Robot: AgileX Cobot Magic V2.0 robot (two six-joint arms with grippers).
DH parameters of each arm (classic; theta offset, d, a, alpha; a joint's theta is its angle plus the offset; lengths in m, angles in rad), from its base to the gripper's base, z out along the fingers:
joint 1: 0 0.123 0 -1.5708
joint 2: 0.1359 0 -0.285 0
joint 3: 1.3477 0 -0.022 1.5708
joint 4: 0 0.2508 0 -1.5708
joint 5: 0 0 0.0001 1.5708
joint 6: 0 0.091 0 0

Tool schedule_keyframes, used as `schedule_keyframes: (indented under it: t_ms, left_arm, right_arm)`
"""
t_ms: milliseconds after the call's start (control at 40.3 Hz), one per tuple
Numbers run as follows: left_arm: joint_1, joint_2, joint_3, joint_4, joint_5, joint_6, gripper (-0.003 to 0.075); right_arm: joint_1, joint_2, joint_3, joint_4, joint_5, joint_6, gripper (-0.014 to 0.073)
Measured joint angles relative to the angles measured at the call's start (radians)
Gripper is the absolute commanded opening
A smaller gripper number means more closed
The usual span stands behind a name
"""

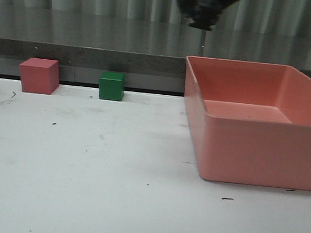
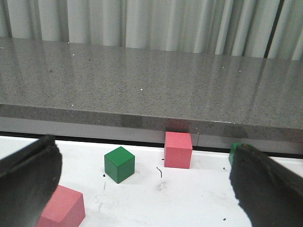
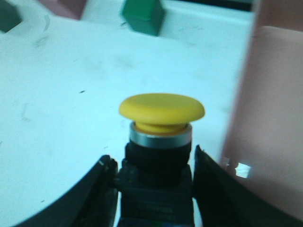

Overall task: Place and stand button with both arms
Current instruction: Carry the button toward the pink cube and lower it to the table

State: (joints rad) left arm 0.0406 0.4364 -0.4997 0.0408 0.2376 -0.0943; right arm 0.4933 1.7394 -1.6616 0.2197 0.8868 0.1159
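In the right wrist view my right gripper is shut on the button. Its yellow mushroom cap and silvery ring point away from the wrist, and the black base sits between the two fingers, held well above the white table. In the front view a blurred black gripper hangs high near the top, above the left end of the pink bin; the button cannot be made out there. My left gripper is open and empty, high over the table, its fingers wide apart. It is out of the front view.
A large pink bin fills the right side of the table. A pink cube and a green cube stand at the back edge. The left wrist view shows a green cube and two pink cubes.
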Motion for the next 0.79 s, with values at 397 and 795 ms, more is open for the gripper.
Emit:
schedule_keyframes:
  t_ms: [397,795]
  left_arm:
    - [0.0,0.0,0.0,0.0,0.0,0.0,0.0693]
    - [0.0,0.0,0.0,0.0,0.0,0.0,0.0693]
  right_arm:
    - [0.354,0.378,-0.345,0.022,0.063,0.067,0.023]
    - [0.333,0.645,-0.55,-0.203,0.139,0.45,0.023]
